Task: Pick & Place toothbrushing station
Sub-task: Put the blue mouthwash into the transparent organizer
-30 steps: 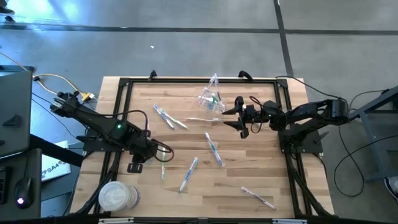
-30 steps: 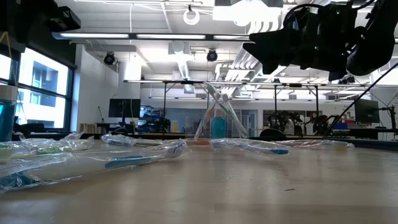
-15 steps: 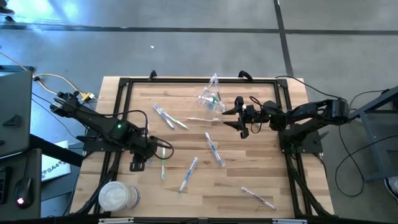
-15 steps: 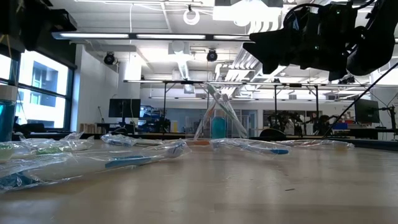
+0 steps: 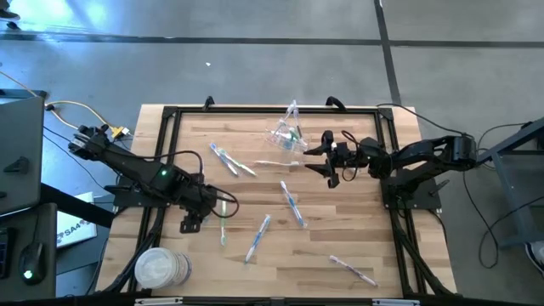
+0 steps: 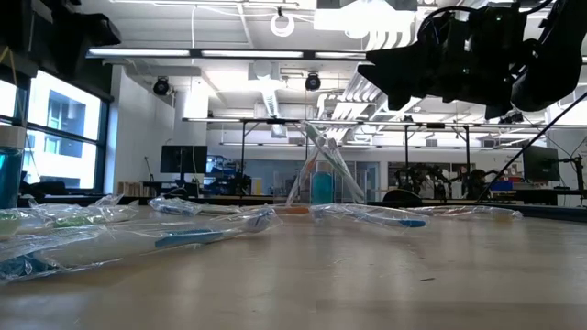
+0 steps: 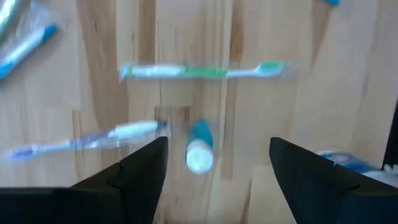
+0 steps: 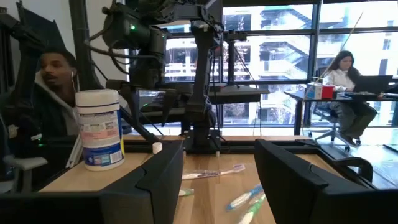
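From the cup [image 5: 286,136], the stack of discs [image 5: 157,269] sits nearest the table's [image 5: 340,221] front-left corner. The left gripper [image 5: 214,206] now stands wide with nothing held, having spread since a second ago; a white-capped blue bottle stands between its fingers, a green toothbrush [image 7: 202,71] beyond. Open wood lies front-right. The right gripper [image 5: 316,161] hovers beside the cup, part open, unchanged.

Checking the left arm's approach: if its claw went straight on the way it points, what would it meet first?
Probably the small white-capped blue bottle, centred between the open left claw's fingers. The green toothbrush lies beyond it. Depth is hard to judge.
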Tool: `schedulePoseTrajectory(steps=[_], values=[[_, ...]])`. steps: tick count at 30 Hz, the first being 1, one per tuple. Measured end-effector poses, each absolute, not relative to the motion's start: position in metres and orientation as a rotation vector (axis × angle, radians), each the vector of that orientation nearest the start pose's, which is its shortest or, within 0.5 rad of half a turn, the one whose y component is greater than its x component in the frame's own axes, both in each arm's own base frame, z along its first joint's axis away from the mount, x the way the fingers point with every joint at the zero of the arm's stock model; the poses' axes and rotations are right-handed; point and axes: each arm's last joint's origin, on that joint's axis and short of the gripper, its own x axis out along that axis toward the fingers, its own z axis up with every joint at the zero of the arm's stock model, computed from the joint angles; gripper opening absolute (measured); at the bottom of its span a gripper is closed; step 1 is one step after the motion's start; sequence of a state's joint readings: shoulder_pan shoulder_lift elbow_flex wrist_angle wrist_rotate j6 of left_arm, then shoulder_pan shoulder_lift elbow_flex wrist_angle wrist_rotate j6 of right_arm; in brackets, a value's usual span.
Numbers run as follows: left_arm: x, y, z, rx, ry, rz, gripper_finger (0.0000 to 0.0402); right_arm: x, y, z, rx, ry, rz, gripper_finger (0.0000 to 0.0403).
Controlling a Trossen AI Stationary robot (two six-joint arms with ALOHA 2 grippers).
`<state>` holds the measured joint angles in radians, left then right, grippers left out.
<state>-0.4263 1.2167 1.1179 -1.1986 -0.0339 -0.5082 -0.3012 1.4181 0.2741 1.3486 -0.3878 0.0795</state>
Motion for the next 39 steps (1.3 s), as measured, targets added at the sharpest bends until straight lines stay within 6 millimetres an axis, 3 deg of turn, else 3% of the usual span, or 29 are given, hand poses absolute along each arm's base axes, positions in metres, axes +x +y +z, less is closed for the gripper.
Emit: schedulePoseTrajectory(steps=[11, 19, 39], values=[[0.183, -0.081, 0.283, -0.131, 1.432, 0.124, 0.0278, 0.222, -0.057, 0.185, 0.016, -0.181, 0.098, 0.0191], [0.18, -0.08, 0.255, -0.083, 1.539, 0.132, 0.0278, 0.222, -0.057, 0.184, 0.039, -0.175, 0.1, 0.0191], [0.186, -0.084, 0.241, -0.065, 1.481, 0.054, 0.0278, 0.222, -0.057, 0.183, 0.052, -0.163, 0.1, 0.0191]])
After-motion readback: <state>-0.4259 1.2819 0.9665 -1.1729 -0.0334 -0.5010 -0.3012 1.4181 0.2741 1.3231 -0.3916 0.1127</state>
